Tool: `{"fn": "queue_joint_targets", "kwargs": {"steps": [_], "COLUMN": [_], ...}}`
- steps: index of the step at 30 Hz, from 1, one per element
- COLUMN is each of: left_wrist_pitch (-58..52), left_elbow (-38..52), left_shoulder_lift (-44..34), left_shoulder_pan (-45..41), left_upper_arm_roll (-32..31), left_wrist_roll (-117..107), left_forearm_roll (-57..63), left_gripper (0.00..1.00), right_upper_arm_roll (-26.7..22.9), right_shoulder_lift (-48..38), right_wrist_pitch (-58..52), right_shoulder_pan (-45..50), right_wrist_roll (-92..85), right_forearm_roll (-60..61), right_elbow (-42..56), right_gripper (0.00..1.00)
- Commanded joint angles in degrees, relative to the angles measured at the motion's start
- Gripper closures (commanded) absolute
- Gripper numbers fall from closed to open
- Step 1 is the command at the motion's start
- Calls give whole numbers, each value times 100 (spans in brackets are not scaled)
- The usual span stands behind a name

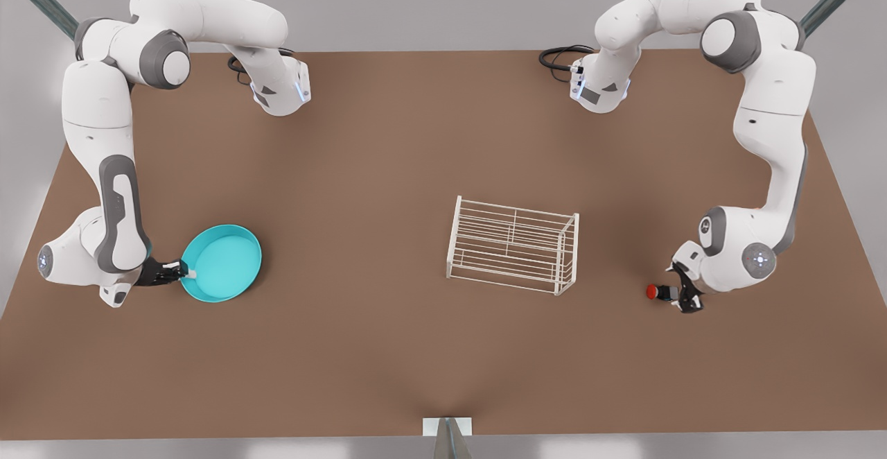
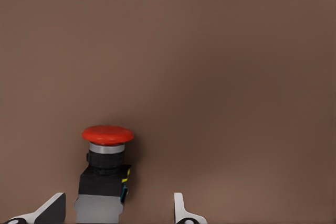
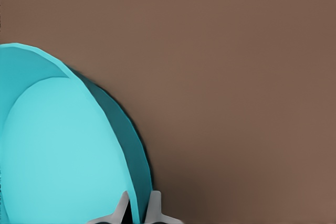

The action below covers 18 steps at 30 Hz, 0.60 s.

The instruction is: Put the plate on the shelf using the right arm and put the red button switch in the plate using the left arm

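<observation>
A wide brown table [image 1: 388, 168] with a plain matte top carries everything. Behind its far edge is a pale grey wall [image 1: 429, 1], and two dark metal struts [image 1: 41, 1] run slanted in the upper corners. At the near edge, in the middle, sits a small white bracket [image 1: 447, 428].

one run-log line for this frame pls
right gripper: shut on plate rim, on table | left gripper: open, straddling red button switch | shelf: bare
</observation>
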Motion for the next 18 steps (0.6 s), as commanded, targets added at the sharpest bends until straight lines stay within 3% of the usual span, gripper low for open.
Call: {"fn": "queue_joint_targets", "kwargs": {"steps": [1,8,12,18], "left_wrist_pitch": [0,44,44,61], "left_elbow": [24,279,393,384], "left_shoulder_lift": [-7,125,239,248], "left_shoulder_pan": [-43,-140,-105,-43], "left_upper_arm_roll": [-2,-10,-2,-2], "left_wrist_roll": [144,162,170,188], "left_forearm_roll": [-4,-30,5,23], "left_gripper": [0,0,0,0], "right_upper_arm_roll": [-4,22,39,813], "right_shoulder_lift": [-11,-397,-1065,-1663], "right_wrist_pitch": [-108,-891,-1532,-2393], "right_shoulder_pan": [-13,14,462,462], "right_wrist_roll": [-130,10,766,1794], "right_forearm_roll": [-27,105,52,70], "right_elbow": [12,56,47,64], "right_gripper": [81,82,82,82]}}
